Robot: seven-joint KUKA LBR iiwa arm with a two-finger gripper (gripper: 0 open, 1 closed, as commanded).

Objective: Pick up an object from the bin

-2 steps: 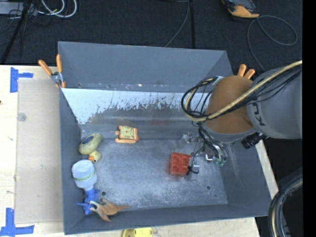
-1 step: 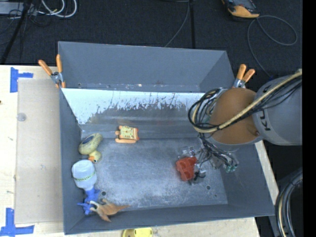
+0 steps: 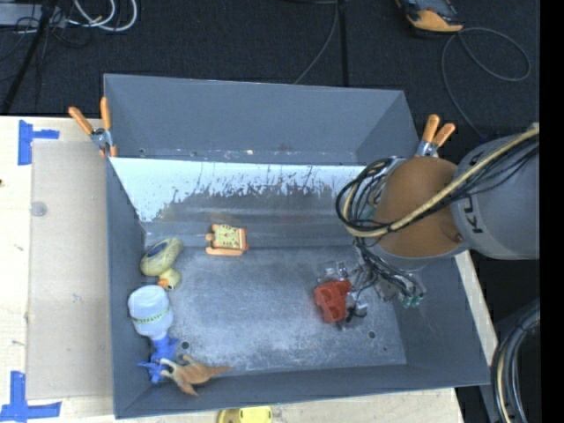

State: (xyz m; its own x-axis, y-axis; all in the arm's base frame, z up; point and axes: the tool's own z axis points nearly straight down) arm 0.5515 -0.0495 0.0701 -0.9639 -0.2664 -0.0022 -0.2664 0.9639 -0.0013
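Observation:
My gripper point(image 3: 351, 300) reaches down at the right side of the bin floor, its metal fingers right beside a small red blocky thing point(image 3: 330, 301). The red thing lies on the floor against the fingers' left side; whether it sits between them is hidden by the gripper's body and cables. An orange and yellow flat toy point(image 3: 226, 239) lies farther left, near the back wall.
Along the left wall lie a yellow-green rounded toy point(image 3: 161, 257), a white and pale blue bottle-like thing point(image 3: 151, 312), a blue figure point(image 3: 159, 360) and a tan piece point(image 3: 196, 374). The arm with its orange cover and cables hangs over the bin's right side.

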